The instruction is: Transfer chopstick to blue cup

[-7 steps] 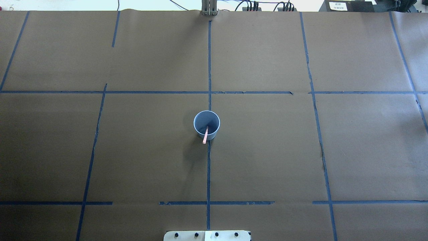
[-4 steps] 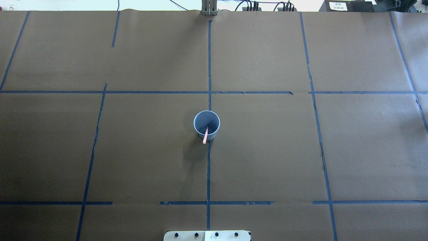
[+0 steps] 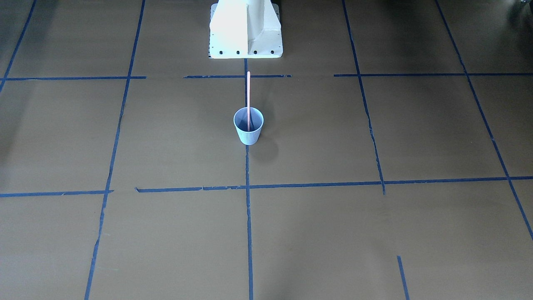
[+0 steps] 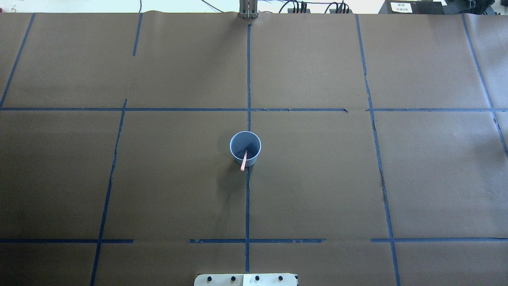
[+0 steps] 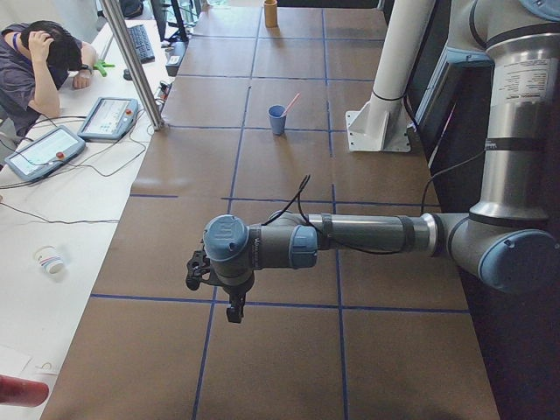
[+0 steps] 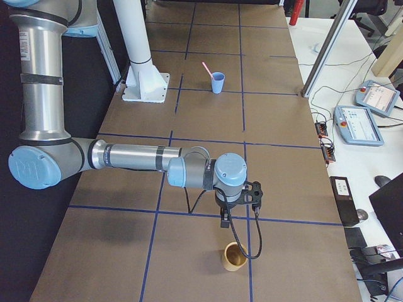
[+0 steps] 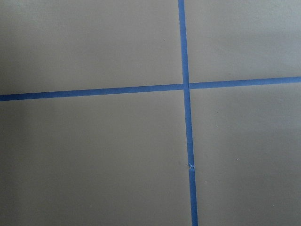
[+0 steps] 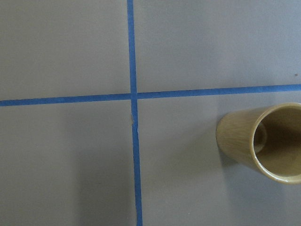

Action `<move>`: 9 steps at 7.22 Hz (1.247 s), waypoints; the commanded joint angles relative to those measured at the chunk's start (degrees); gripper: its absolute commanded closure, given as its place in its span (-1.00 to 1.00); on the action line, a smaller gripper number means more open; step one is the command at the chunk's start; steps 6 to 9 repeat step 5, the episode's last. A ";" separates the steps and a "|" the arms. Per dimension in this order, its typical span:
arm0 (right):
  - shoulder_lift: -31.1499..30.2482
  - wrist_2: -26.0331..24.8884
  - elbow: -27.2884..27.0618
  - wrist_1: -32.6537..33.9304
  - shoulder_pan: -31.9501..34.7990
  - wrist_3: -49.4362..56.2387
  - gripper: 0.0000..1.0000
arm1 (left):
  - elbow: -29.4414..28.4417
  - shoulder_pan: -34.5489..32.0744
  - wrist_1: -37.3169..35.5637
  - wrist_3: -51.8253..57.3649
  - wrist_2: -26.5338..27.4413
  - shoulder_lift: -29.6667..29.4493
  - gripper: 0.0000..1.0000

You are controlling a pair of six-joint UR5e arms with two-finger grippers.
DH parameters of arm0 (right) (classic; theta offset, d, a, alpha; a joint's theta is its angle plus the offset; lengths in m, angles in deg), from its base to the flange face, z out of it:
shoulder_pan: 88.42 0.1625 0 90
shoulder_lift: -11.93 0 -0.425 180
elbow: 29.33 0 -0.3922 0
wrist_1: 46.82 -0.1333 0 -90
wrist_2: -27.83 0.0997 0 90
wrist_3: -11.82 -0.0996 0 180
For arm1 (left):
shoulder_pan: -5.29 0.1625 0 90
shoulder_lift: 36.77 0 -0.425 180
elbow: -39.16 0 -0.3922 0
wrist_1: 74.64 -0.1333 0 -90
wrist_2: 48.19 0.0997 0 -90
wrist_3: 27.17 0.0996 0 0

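Note:
The blue cup (image 4: 239, 143) stands upright at the table's middle, on the centre tape line, and also shows in the front view (image 3: 248, 133). The pink chopstick (image 4: 243, 161) (image 3: 248, 93) stands inside it, leaning on the rim toward the robot, its top well above the cup. The left gripper (image 5: 234, 311) hangs over bare table far to the robot's left. The right gripper (image 6: 225, 221) hangs far to the robot's right. Both show only in the side views, so I cannot tell whether they are open or shut. Neither is near the cup.
A tan wooden cup (image 8: 263, 141) stands under the right wrist, beside a tape crossing (image 8: 133, 96); it also shows in the exterior right view (image 6: 235, 256). The white robot base (image 3: 245, 29) stands behind the blue cup. An operator (image 5: 39, 66) sits past the table's far edge.

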 commanded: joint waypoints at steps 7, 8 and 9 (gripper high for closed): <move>0.39 0.01 -0.22 -0.07 0.00 -0.10 -1.00 | 0.25 0.00 0.09 0.12 0.00 -0.03 -1.00; 0.39 0.01 -0.22 -0.07 0.00 -0.10 -1.00 | 0.25 0.00 0.09 0.12 0.00 -0.03 -1.00; 0.39 0.01 -0.22 -0.07 0.00 -0.10 -1.00 | 0.25 0.00 0.09 0.12 0.00 -0.03 -1.00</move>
